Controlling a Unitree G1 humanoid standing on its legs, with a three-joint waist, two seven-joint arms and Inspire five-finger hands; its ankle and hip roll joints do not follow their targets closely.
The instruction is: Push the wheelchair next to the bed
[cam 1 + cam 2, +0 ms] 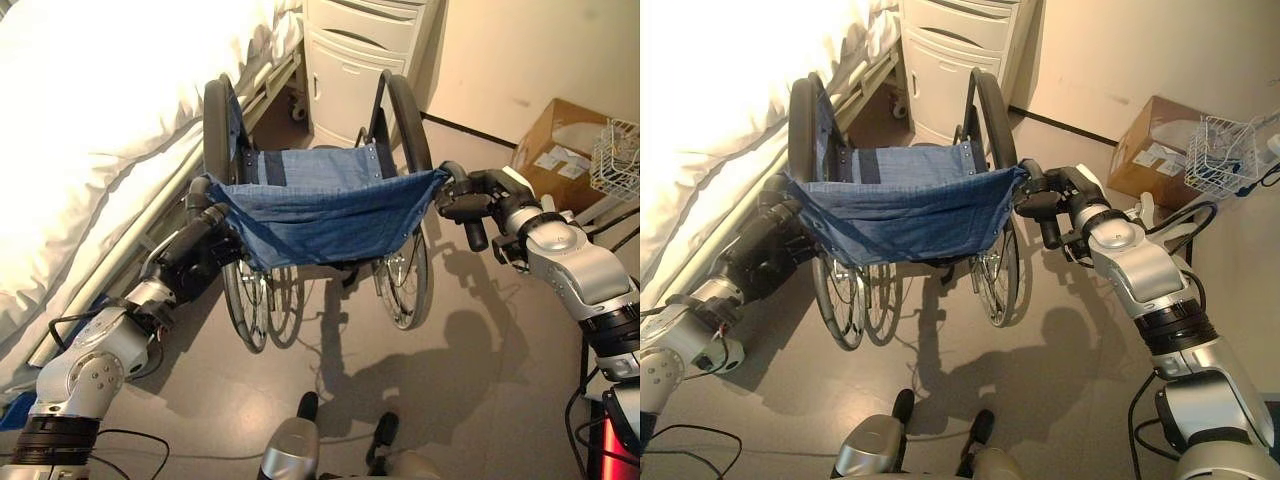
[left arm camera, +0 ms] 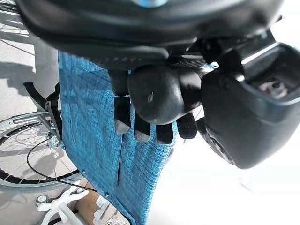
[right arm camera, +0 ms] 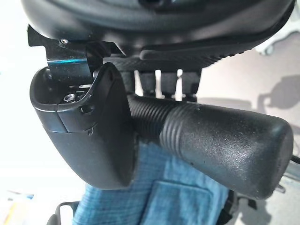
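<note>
The wheelchair (image 1: 315, 215) stands in the middle of the frame with its blue denim back sling (image 1: 320, 205) facing the camera and its two large spoked wheels on the grey floor (image 1: 470, 400); its left wheel sits just beside the metal side rail (image 1: 130, 240) of the bed (image 1: 90, 110), which fills the upper left of the frame under a white quilt. The left hand (image 1: 200, 235) comes in from the lower left and reaches the left push handle (image 2: 157, 93); in the left wrist view its fingers (image 2: 140, 131) curl round the rounded black grip, with the blue cloth behind them. The right hand (image 1: 480, 200) comes in from the right side; in the right wrist view its thumb (image 3: 84, 131) and fingers wrap the ribbed black right push handle (image 3: 215, 145), whose end sticks out past the hand. A white bedside cabinet (image 1: 355, 60) stands at the top centre, just beyond the wheelchair; a cardboard box (image 1: 555, 150) sits on the floor at the right against the cream wall (image 1: 500, 50), and a white wire basket (image 1: 615, 160) lies beside it at the right edge.
</note>
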